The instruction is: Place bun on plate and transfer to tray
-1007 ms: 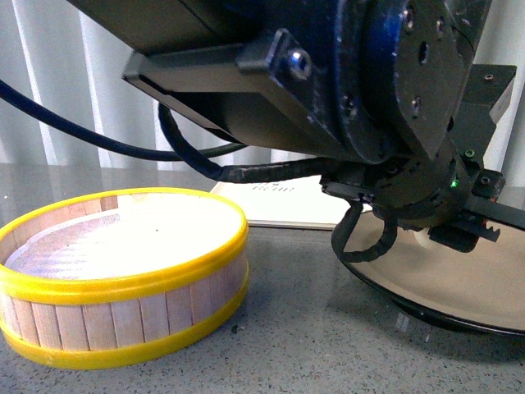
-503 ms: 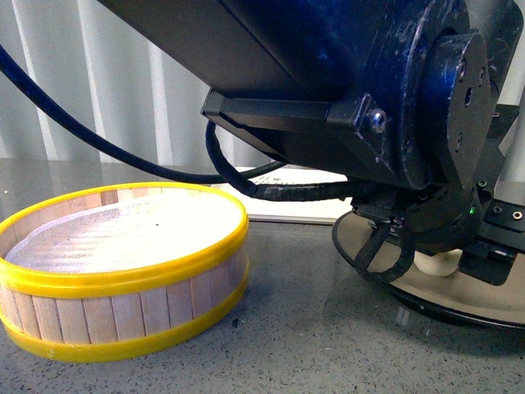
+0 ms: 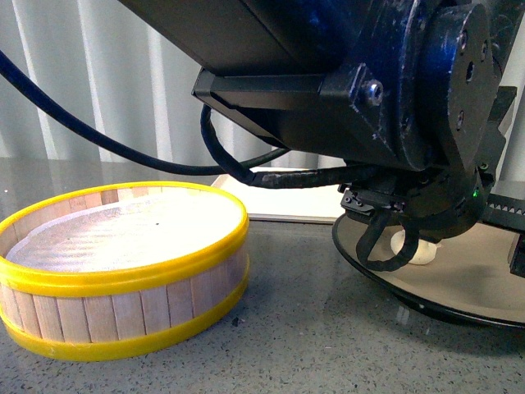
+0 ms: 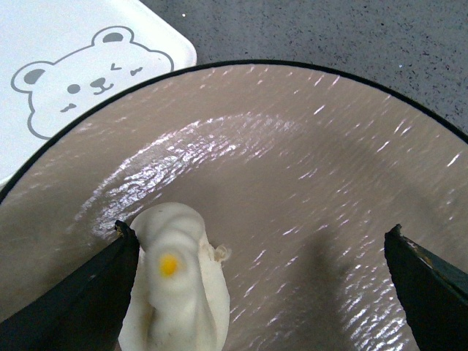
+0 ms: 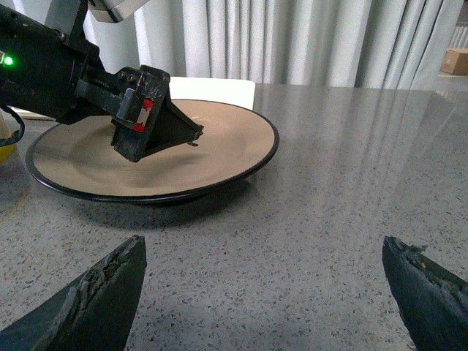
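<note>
On plate [image 4: 329, 146]: bun [image 4: 179, 292] | left gripper [image 4: 259, 230] spread apart (around bun, unclamped) | right gripper [image 5: 263, 241] apart over table [image 5: 307, 212]

On my left, a round wooden basket [image 3: 123, 316] with yellow rims sits on the grey speckled surface [image 3: 303, 328]. Its inside looks pale, maybe paper. White curtains [image 5: 307, 40] hang behind.
</note>
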`<state>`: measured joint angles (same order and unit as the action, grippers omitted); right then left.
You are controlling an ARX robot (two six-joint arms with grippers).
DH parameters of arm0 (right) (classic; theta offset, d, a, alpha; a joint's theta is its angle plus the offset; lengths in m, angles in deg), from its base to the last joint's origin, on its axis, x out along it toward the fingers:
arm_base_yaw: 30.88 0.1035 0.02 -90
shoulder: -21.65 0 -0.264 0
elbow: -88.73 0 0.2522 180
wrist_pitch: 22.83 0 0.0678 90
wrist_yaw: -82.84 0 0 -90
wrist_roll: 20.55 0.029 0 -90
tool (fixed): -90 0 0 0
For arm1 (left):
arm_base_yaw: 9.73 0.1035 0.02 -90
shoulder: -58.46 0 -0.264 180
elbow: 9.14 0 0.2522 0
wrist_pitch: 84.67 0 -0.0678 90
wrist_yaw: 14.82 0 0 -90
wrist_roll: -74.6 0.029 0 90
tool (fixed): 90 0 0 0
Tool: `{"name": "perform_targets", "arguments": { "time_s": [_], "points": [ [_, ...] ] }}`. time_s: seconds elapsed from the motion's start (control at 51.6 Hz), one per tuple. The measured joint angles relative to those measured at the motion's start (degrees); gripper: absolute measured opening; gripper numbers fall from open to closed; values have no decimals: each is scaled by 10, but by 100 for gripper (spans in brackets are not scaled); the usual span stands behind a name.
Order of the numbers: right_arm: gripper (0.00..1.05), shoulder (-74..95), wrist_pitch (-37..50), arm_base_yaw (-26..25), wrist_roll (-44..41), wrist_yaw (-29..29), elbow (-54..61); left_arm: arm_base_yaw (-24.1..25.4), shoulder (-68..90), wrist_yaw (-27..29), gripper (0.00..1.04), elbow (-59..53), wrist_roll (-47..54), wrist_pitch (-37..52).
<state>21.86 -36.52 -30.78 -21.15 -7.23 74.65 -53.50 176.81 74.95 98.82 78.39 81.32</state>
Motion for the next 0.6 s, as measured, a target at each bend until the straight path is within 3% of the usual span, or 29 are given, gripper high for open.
{"name": "perform_targets", "arguments": {
  "time_s": [0.348, 0.6],
  "points": [
    [96, 0, 0, 0, 0, 0, 0, 3, -15, 0, 98, -9, -13, 8],
    [96, 0, 0, 0, 0, 0, 0, 49, -69, 4, 98, -32, -31, 23]
  ]
}}
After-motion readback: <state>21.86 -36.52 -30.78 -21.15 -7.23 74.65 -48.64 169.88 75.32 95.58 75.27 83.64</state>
